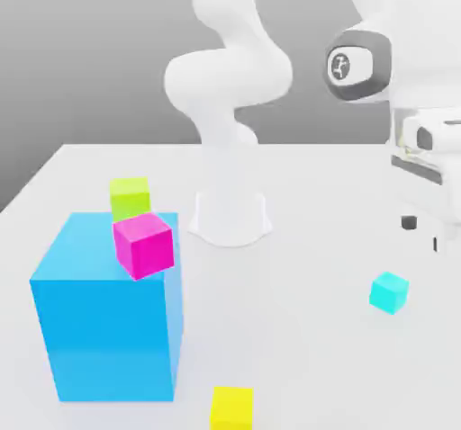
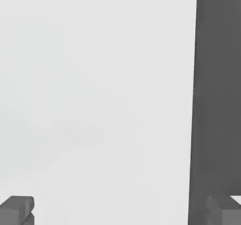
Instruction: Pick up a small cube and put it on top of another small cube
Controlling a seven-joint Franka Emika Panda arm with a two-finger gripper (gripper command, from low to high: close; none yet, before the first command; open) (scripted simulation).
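Note:
The small cyan cube (image 1: 389,292) lies on the white table (image 1: 297,347) toward the exterior view's right. My gripper (image 1: 423,232) hangs a little above and to the right of it, apart from it. In the hand view the gripper (image 2: 120,212) is open: its two grey fingertips (image 2: 16,210) stand far apart with bare table between them. Other small cubes lie around: a magenta cube (image 1: 144,244) tilted against the top front edge of the large blue cube (image 1: 108,316), a lime cube (image 1: 131,197) behind it, and a yellow cube (image 1: 232,408) at the front.
The arm's white base (image 1: 230,212) stands at the middle back of the table. The large blue cube is a tall obstacle at the exterior view's left. In the hand view the table edge (image 2: 194,101) runs close beside one fingertip, with dark floor beyond.

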